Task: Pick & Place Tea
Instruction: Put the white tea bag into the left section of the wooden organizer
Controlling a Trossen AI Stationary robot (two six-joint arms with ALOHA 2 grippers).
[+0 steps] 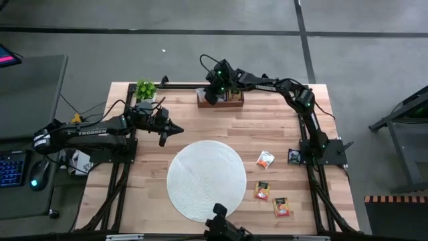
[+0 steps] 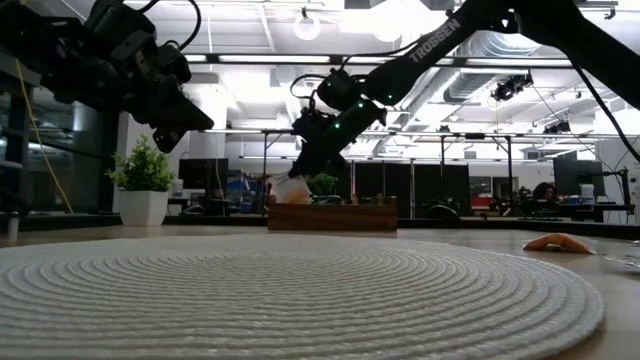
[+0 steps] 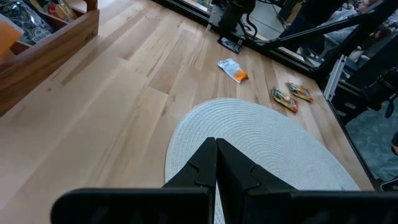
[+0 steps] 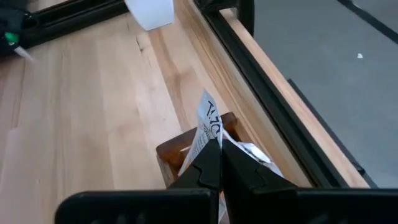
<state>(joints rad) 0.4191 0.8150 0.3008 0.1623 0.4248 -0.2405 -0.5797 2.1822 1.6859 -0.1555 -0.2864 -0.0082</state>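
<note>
The round white woven mat (image 1: 205, 180) lies at the near middle of the wooden table (image 1: 200, 120), filling the foreground of the low view. To its right, four tea sachets rest on the bare wood: a white-and-orange sachet (image 1: 265, 159) just off the mat's right edge, a black sachet (image 1: 293, 156) farther right beside the right arm's base, and two red-orange sachets (image 1: 261, 191) (image 1: 281, 207) nearer the front edge.

The left gripper (image 1: 175, 129) hangs above the table just beyond the mat's far left edge, its fingers pressed together with nothing between them.

At the far edge stands the brown wooden tray (image 1: 229, 100), with sachets already lying in it. The right gripper (image 4: 219, 163) is poised over the tray's left end, its fingers pinched on a white sachet (image 4: 208, 127) with dark lettering, which stands up above the tray's compartment.

A small potted plant (image 1: 146, 89) in a white pot sits at the far left corner of the table.
</note>
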